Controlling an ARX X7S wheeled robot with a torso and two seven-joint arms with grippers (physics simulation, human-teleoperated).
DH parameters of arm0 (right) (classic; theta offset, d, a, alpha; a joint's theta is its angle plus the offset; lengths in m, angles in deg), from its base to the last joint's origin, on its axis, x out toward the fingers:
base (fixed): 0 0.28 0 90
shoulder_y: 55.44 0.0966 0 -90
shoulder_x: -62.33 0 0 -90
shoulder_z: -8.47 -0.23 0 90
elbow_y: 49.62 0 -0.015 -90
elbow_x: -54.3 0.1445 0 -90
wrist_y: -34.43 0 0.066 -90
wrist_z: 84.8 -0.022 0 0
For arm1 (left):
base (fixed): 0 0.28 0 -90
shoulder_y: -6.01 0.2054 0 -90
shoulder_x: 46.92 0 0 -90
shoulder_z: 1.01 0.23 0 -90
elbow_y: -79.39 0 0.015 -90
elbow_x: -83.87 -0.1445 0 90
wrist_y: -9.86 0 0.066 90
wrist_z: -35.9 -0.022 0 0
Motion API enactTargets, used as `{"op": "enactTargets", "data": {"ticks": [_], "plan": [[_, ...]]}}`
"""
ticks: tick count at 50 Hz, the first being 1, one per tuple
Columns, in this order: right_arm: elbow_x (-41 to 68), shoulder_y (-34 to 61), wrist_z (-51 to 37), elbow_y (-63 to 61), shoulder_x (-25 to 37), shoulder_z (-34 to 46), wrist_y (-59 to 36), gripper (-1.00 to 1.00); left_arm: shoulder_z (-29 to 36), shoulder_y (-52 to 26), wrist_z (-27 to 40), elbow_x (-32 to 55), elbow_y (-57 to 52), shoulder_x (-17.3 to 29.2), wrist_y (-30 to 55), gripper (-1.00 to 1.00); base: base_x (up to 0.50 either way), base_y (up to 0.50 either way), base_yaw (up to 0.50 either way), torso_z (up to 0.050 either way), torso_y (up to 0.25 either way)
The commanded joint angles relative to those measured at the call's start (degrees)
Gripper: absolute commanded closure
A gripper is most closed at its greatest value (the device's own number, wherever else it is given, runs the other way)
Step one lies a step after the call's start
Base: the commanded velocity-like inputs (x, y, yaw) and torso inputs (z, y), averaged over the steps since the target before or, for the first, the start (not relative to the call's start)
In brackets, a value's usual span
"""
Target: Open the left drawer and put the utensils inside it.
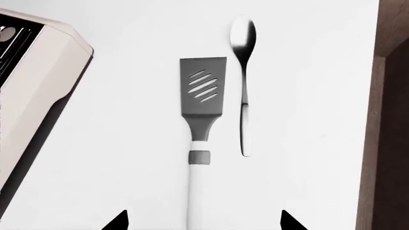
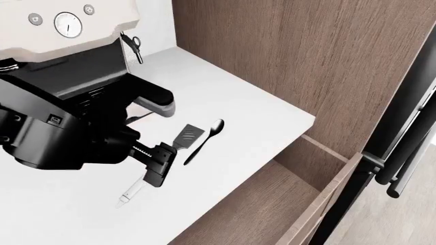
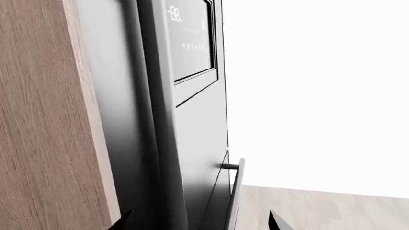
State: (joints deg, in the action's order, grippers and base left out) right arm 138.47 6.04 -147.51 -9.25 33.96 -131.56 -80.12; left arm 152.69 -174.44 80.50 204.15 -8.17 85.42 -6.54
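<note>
The slotted spatula point(image 1: 203, 91) lies flat on the white counter, its dark grey head away from me and its white handle running back between my left gripper's fingertips. The silver spoon point(image 1: 244, 52) lies parallel beside it, close but apart. My left gripper point(image 1: 204, 223) is open and hovers over the spatula handle with nothing gripped. In the head view the same gripper point(image 2: 160, 166) hangs above the spatula point(image 2: 189, 135), with the spoon point(image 2: 208, 133) just beyond. The drawer point(image 2: 327, 201) stands pulled open below the counter edge, its wood-grain box showing no contents. My right gripper point(image 3: 199, 224) is open, facing a black appliance.
A cream and black coffee machine point(image 2: 68, 30) stands on the counter behind my left arm, its corner point(image 1: 38, 72) close to the utensils. A tall wood-grain cabinet wall point(image 2: 307, 56) bounds the counter. The black fridge point(image 3: 191, 96) with bar handles point(image 2: 409, 153) stands past the drawer.
</note>
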Motion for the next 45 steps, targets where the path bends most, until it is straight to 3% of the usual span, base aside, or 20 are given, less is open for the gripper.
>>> {"op": "enactTargets", "data": {"ticks": [1,45], "plan": [[-0.29,0.64,0.05,0.04,-0.32,0.76,-0.19,-1.00,0.34,2.09,-1.23,-1.46,-0.62,0.26,-0.54,-1.00,0.00,0.00,0.00,0.000,0.000],[-1.51,2.71,0.36,0.47,-1.42,3.43,-0.98,-1.00,1.11,12.16,-12.44,-12.40,1.32,1.40,-5.86,-1.00,0.00,0.00,0.00,0.000,0.000]]}}
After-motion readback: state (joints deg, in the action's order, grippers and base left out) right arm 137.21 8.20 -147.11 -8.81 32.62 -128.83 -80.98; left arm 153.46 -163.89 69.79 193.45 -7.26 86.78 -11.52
